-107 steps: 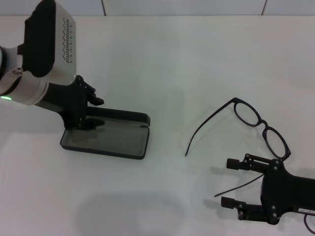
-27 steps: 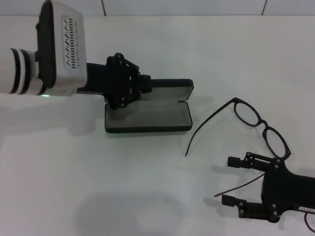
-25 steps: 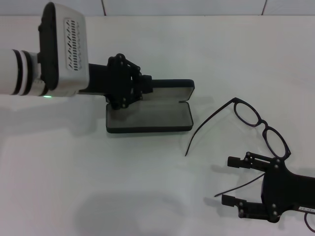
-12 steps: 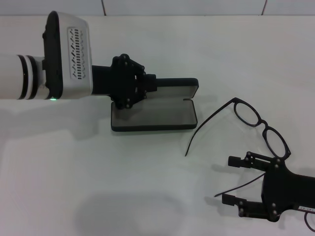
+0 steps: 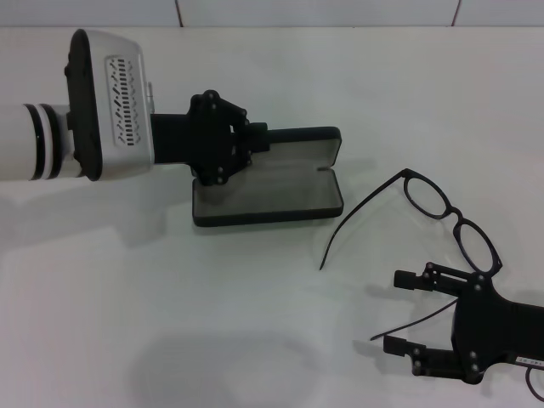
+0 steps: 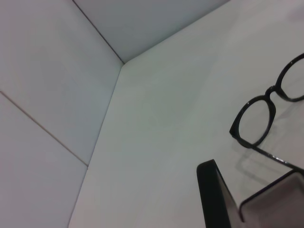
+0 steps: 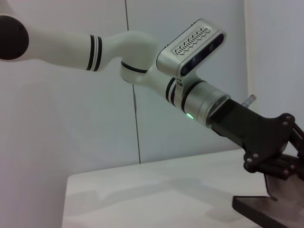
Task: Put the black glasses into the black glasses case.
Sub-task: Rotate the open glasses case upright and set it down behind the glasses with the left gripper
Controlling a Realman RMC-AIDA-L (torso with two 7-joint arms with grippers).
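Observation:
The black glasses (image 5: pixel 456 218) lie unfolded on the white table at the right, temple arms pointing toward me. The black glasses case (image 5: pixel 272 192) lies open left of them, grey lining up, lid standing at its far side. My left gripper (image 5: pixel 245 149) is shut on the left part of the lid. The left wrist view shows the case's edge (image 6: pixel 213 199) with the glasses (image 6: pixel 256 118) beyond it. My right gripper (image 5: pixel 393 312) rests open near the front right, one temple arm lying below its fingers. The right wrist view shows the left gripper (image 7: pixel 278 164) over the case (image 7: pixel 266 209).
The white table (image 5: pixel 255 323) runs back to a pale tiled wall (image 5: pixel 323 10). The left arm's white forearm (image 5: pixel 51 140) reaches in from the left edge above the table.
My left gripper has carried the case from the left side rightward, closer to the glasses; in the last half second it shifted only slightly. The right gripper and the glasses have not moved.

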